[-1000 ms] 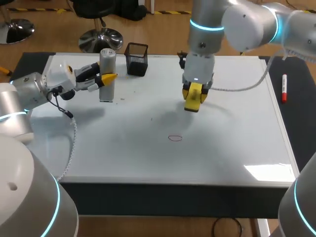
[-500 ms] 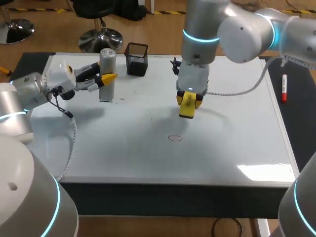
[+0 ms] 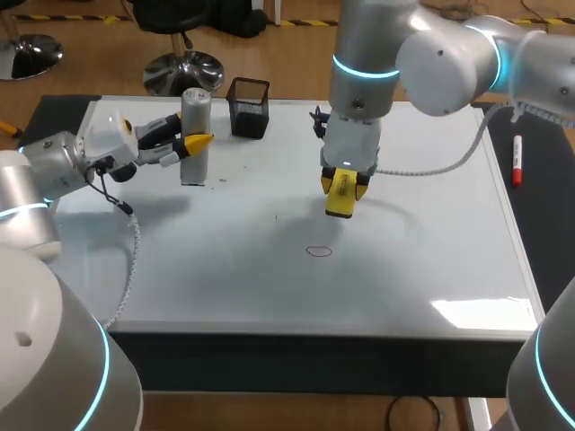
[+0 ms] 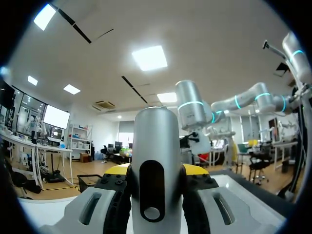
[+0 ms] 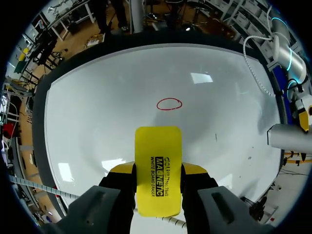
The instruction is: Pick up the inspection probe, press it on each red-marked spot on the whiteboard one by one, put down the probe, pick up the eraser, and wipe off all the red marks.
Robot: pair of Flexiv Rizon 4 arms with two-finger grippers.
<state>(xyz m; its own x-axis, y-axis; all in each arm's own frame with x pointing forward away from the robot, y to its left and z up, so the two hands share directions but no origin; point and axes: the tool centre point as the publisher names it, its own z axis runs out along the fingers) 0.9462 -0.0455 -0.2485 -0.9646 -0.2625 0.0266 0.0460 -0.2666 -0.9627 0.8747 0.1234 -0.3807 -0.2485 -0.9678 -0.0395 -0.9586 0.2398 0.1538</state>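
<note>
The yellow eraser [image 3: 340, 196] is clamped flat-side out between both fingers of the right tool [image 3: 342, 185], over the middle of the whiteboard [image 3: 404, 269]. The one red ring [image 3: 318, 250] lies just at its 7 o'clock. The right arm comes in from 1 o'clock, with its wrist pointing steeply down. At the board's 10 o'clock the silver probe [image 3: 195, 135] stands upright. The left tool [image 3: 192, 144] is closed on its sides, with the forearm level. A black mesh holder [image 3: 249, 106] sits at the probe's 2 o'clock, and a red marker [image 3: 517, 160] lies on the worktop beside the board.
</note>
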